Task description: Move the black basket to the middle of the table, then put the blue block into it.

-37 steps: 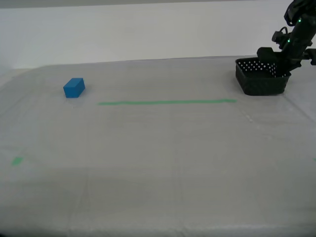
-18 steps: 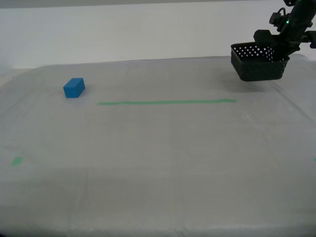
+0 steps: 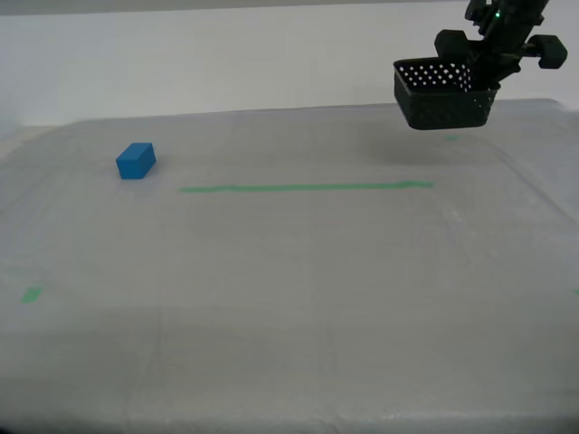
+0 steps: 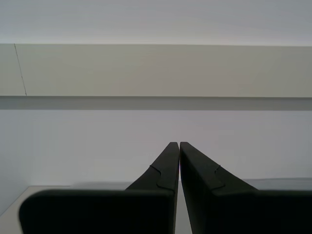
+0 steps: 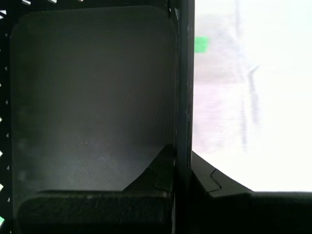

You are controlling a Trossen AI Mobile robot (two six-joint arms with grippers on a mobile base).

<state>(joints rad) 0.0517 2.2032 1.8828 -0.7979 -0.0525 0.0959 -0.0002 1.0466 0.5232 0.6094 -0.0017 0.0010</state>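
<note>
The black basket (image 3: pixel 443 94) hangs in the air above the table (image 3: pixel 289 298) at the far side, toward the exterior view's right. My first gripper (image 3: pixel 484 70) is shut on its wall. In the first wrist view one finger is inside the basket (image 5: pixel 92 97) and the other outside its wall, gripper (image 5: pixel 183 161). The blue block (image 3: pixel 136 161) lies on the table at the far side, toward the exterior view's left, far from the basket. My second gripper (image 4: pixel 179 146) is shut and empty, facing a pale wall. It does not show in the exterior view.
A thin green tape line (image 3: pixel 306 188) runs across the table between block and basket. Small green tape bits lie near the exterior view's left edge (image 3: pixel 32 294) and under the basket (image 5: pixel 201 45). A white wall stands behind the table.
My first gripper has lifted the basket off the table and carried it toward the exterior view's left. The blue block has not moved.
</note>
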